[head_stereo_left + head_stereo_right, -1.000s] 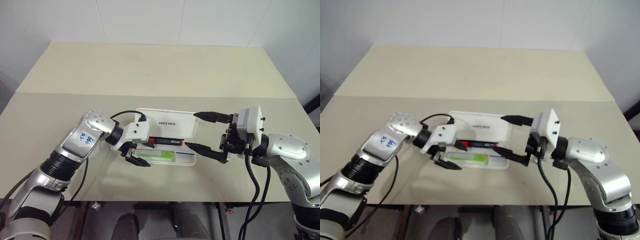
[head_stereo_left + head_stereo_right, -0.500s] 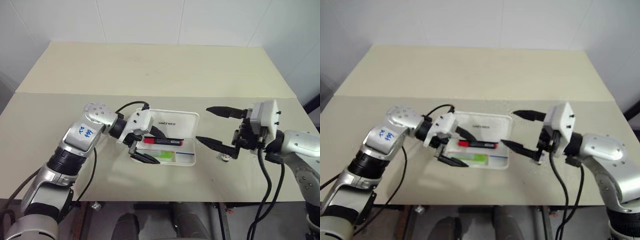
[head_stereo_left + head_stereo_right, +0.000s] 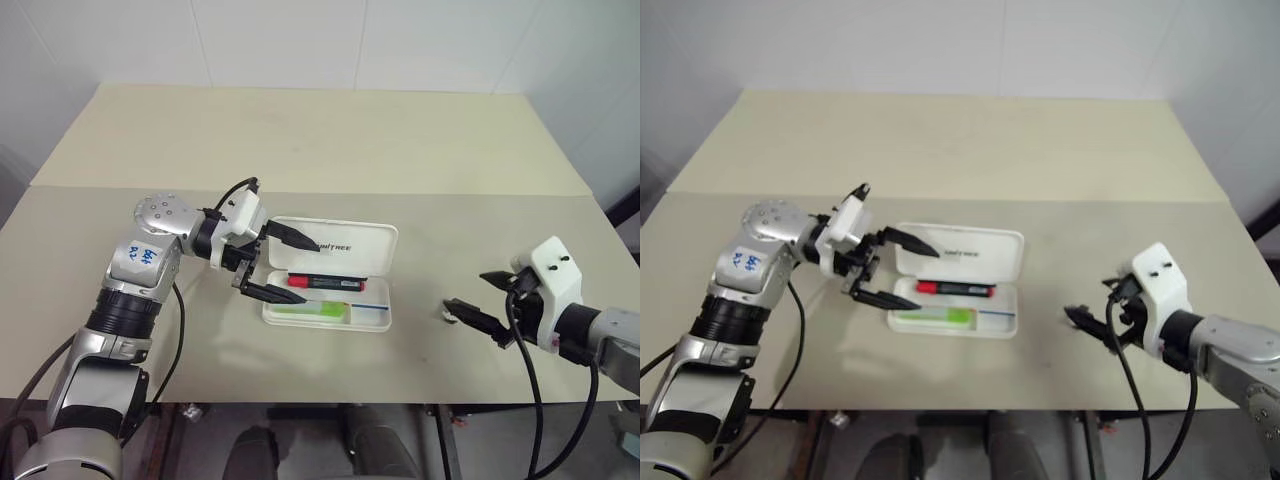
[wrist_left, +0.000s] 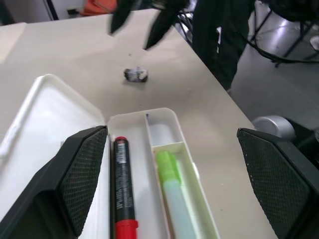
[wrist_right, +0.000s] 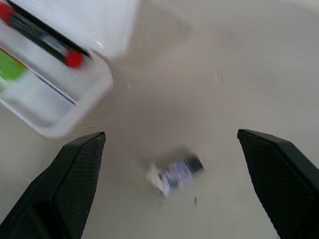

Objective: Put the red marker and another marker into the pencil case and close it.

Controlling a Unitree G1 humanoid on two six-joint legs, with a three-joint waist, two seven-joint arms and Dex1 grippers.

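Note:
The white pencil case [image 3: 378, 318] lies open at the table's middle, its lid [image 3: 345, 246] laid flat behind the tray. The red marker [image 3: 322, 283] rests in the tray's back slot, and the pale green marker [image 3: 312, 311] lies in the front slot [image 4: 172, 194]. My left gripper [image 3: 310, 272] hovers open over the case's left end, one finger above the lid and one above the tray, holding nothing. Well off to the case's right, my right gripper [image 3: 465, 290] is open and empty, low over the table.
A small crumpled white and dark scrap [image 3: 447, 315] lies on the table [image 3: 300, 140] just under my right gripper's fingers [image 5: 174, 175]. A seam runs across the tabletop behind the case. The table's front edge is close below both arms.
My left gripper opened wider, rose off the green marker and drew back to the left. My right gripper swung away from the case to the right and sank toward the table.

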